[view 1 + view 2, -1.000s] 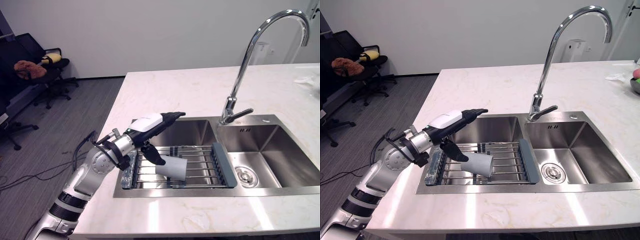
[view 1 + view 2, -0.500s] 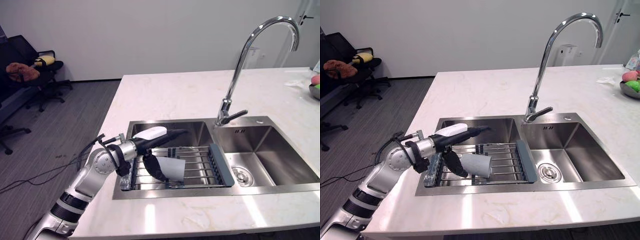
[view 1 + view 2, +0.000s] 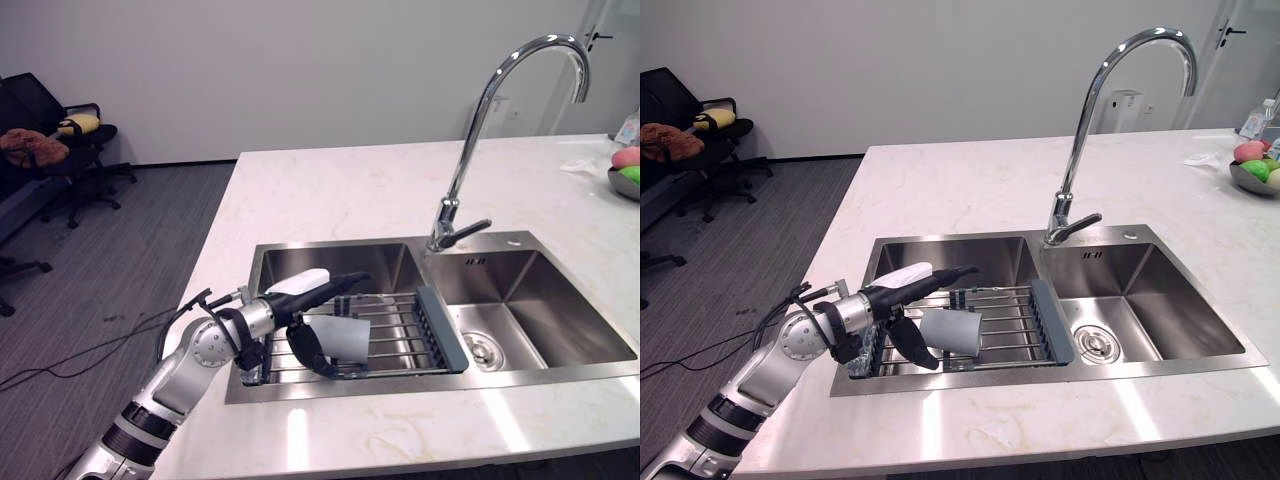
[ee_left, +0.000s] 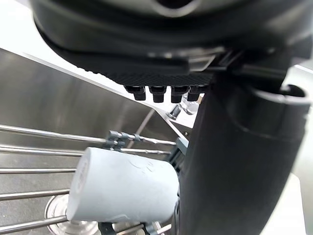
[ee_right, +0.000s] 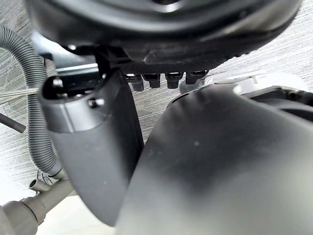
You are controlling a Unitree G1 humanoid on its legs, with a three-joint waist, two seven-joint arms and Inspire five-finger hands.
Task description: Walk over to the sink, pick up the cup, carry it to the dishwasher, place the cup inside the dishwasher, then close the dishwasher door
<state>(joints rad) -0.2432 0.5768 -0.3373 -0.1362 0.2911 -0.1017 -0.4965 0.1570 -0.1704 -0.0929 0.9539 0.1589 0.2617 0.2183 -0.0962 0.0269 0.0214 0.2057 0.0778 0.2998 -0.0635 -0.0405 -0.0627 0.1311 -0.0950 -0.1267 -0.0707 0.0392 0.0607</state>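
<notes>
A light grey cup [image 3: 345,338] lies on its side on the wire rack [image 3: 400,325] across the sink's left basin. My left hand [image 3: 305,288] reaches in from the left, open. Its straight fingers stretch just above the cup and the thumb [image 3: 308,352] hangs down beside the cup's near side. The left wrist view has the cup [image 4: 122,186] lying close against the thumb [image 4: 234,166], with the fingers not closed on it. My right hand [image 5: 156,29] hangs low over grey flooring with its fingers straight.
The double steel sink [image 3: 420,385] is set in a white marble counter [image 3: 330,190]. A tall curved tap [image 3: 470,150] stands behind the divider, and the right basin holds a drain [image 3: 483,349]. A fruit bowl [image 3: 1252,172] sits far right. Office chairs [image 3: 60,150] stand far left.
My left hand has come down from above the rack to the cup, fingers now just over it and thumb beside it. The camera has shifted; the cup stays on the rack.
</notes>
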